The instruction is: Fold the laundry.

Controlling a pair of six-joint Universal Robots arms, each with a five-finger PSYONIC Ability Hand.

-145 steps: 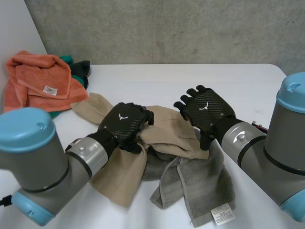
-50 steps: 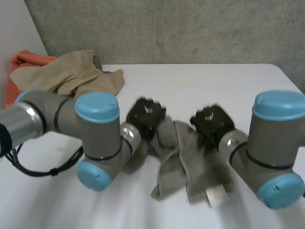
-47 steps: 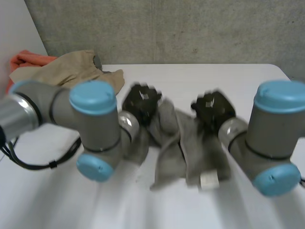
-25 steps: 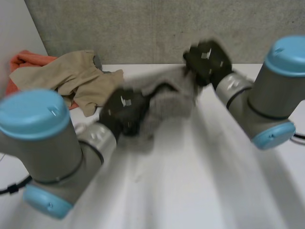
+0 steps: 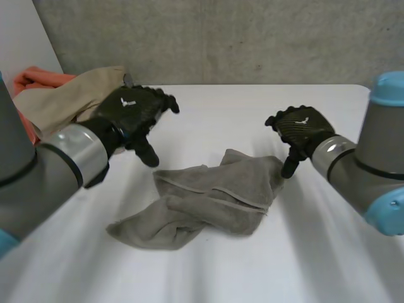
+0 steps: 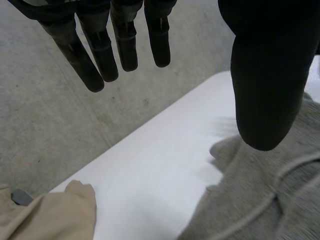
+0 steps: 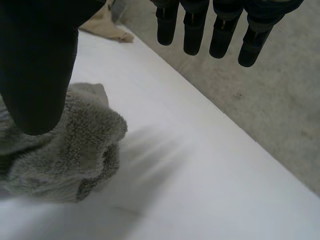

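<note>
A grey towel (image 5: 208, 199) lies crumpled in the middle of the white table (image 5: 252, 107). My left hand (image 5: 131, 113) hovers above and to the left of it, fingers straight and spread, holding nothing. In the left wrist view the towel (image 6: 270, 195) lies below the thumb (image 6: 262, 75). My right hand (image 5: 300, 129) is open beside the towel's right end, its thumb pointing down near the cloth. In the right wrist view the towel's fluffy end (image 7: 75, 150) sits under the thumb (image 7: 37, 60), apart from the fingers (image 7: 220, 30).
A beige cloth (image 5: 69, 95) is heaped at the table's back left, over an orange towel (image 5: 35, 79). The beige cloth's edge (image 6: 50, 215) also appears in the left wrist view. A grey concrete wall (image 5: 252, 38) stands behind the table.
Both hands carried the grey towel up and back, then let go. The towel now lies crumpled on the table and both hands are open above it.
</note>
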